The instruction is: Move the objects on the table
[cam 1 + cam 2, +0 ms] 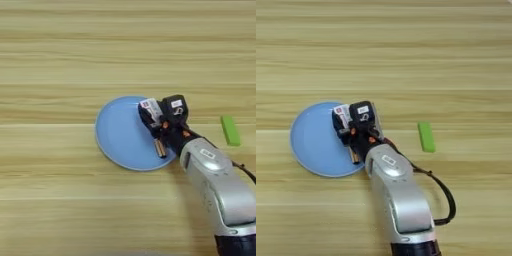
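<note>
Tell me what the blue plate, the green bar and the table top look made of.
Blue plate: probably plastic or glazed ceramic; even matte blue, smooth, thin raised rim.
Green bar: likely plastic or rubber; flat, uniform bright green, no sheen visible.
Table: wood or wood-look laminate; light tone with pale horizontal grain stripes, smooth finish. Which of the two is not clear.

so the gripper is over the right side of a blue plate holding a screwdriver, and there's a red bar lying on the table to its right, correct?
Not quite: the bar is green, not red, as the right eye view shows. The rest holds: the right gripper is over the right side of the blue plate with the screwdriver between its fingers.
</note>
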`<state>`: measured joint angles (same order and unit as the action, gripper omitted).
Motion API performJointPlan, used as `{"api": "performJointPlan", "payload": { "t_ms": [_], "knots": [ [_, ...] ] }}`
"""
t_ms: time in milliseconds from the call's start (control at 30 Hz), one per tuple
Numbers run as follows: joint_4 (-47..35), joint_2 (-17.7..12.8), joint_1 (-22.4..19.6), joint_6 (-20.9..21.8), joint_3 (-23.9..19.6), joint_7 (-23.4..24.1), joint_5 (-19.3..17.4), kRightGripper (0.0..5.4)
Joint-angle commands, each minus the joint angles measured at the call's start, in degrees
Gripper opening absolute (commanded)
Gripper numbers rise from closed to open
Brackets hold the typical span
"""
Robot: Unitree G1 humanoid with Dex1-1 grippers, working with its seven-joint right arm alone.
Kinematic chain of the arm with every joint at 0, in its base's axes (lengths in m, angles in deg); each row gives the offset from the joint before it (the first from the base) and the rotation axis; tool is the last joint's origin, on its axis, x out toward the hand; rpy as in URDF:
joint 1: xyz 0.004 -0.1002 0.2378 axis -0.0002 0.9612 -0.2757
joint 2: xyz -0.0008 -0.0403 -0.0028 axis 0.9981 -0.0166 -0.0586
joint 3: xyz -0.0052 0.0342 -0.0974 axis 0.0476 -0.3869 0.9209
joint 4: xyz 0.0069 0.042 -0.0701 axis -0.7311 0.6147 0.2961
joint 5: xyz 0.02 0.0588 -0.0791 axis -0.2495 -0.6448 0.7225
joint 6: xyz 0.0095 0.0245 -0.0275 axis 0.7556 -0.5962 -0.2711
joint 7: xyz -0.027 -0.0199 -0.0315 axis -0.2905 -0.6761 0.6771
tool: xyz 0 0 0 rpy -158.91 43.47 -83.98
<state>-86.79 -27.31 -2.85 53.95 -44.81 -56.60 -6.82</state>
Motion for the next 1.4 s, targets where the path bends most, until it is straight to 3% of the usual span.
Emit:
{"api": "performJointPlan", "payload": {
  "t_ms": [33, 700, 1100, 1400],
  "knots": [
    [-2.21, -1.09, -3.31, 1.64, -2.99, 0.59, -1.31, 2.1],
    [7.71, -5.44, -7.38, 6.37, -13.42, 2.08, -1.92, 2.1],
    [19.48, -7.16, -11.87, 12.15, -15.12, 3.8, -0.65, 2.1],
    [32.87, -8.28, -16.02, 18.9, -14.79, 6.22, 2.04, 2.1]
  ]
}}
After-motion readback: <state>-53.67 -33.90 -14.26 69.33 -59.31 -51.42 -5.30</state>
